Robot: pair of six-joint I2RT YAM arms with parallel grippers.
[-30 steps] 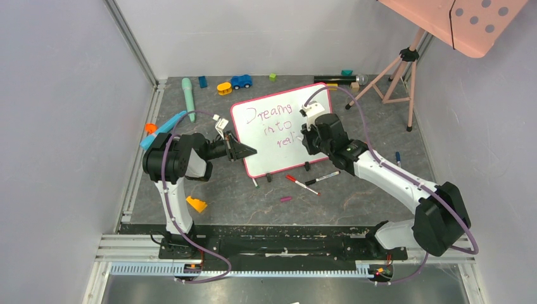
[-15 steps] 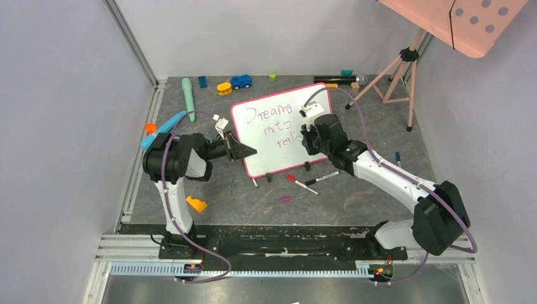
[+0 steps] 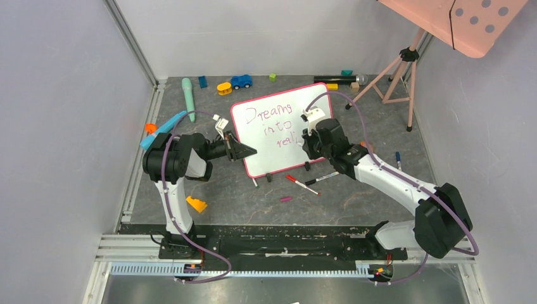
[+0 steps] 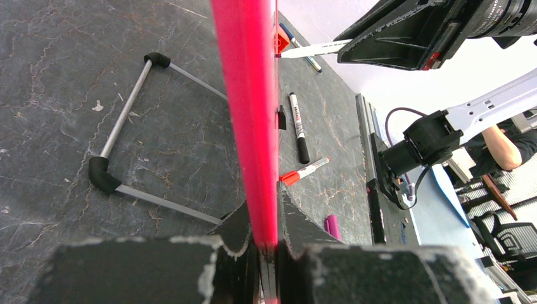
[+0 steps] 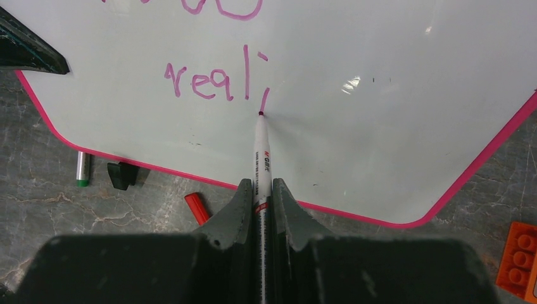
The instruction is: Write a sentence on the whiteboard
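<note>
Right gripper (image 5: 259,190), clamped on the white marker (image 5: 261,155), has edged rightward along the whiteboard (image 3: 263,158). Its tip is finishing an "i", so the sentence (image 5: 202,82) reaches "reali", seemingly two letters short. Left gripper (image 4: 266,231) pinches the whiteboard's left frame.

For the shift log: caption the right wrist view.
Right fingers clamp a marker, tip on the whiteboard beside the unfinished sentence.

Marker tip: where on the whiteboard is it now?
Right wrist view: the marker, in the right gripper, has its tip on the whiteboard at the foot of the stroke just right of "real", bottom line of the sentence.
</note>
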